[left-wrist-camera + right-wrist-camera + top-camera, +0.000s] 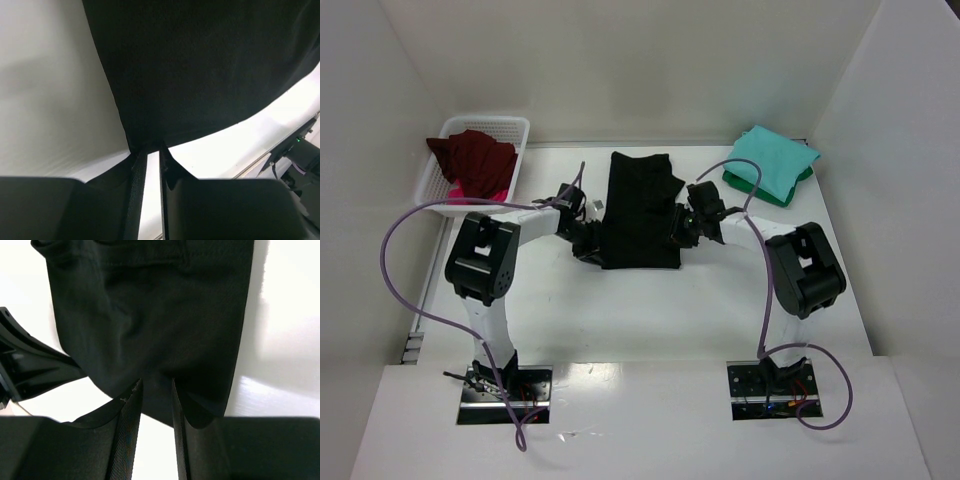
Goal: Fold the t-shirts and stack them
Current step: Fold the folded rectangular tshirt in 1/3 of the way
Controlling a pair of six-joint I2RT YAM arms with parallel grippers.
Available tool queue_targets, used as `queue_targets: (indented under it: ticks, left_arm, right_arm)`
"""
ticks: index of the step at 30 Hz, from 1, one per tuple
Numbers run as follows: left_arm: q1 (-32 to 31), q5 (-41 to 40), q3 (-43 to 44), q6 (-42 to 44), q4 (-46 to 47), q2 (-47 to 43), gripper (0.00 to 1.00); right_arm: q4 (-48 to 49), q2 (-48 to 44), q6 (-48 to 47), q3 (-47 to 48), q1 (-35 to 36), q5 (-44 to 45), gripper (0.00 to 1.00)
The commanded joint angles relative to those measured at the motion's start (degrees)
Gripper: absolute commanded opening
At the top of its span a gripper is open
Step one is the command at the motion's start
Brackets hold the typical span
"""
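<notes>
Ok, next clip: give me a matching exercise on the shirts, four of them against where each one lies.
Shirts:
1 black shirt
2 teal shirt
3 maroon shirt
4 dark green shirt

Places:
A in the basket at the far left
B lying in the middle of the table
C top of the far-right pile
D bottom of the far-right pile

Pairs: 1-B, 2-C, 3-A, 4-D
</notes>
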Motion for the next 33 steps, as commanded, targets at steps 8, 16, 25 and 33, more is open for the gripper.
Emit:
queue_targets:
  ticks: [8, 16, 25, 33]
  left_arm:
    - [0.3, 3.4, 3.8, 2.9, -8.7, -4.1, 0.5]
    - [3.6, 7.0, 15.9, 1.5, -5.2, -5.1, 0.67]
    - [4.1, 6.5, 22.0, 1.8, 0.4, 7.9, 0.23]
    - [4.1, 1.5, 23.9, 2.6, -0.3, 14.5, 0.11]
  right_arm:
    - [2.8, 2.2, 0.1, 1.7, -0.1, 2.4, 0.37]
    - [1.7, 2.7, -0.9, 7.6, -1.7, 3.5, 0.37]
    - [1.7, 8.8, -1.0, 11.8, -1.8, 4.2, 0.1]
    - [1.7, 12.3, -1.0, 12.9, -1.8, 4.7, 0.08]
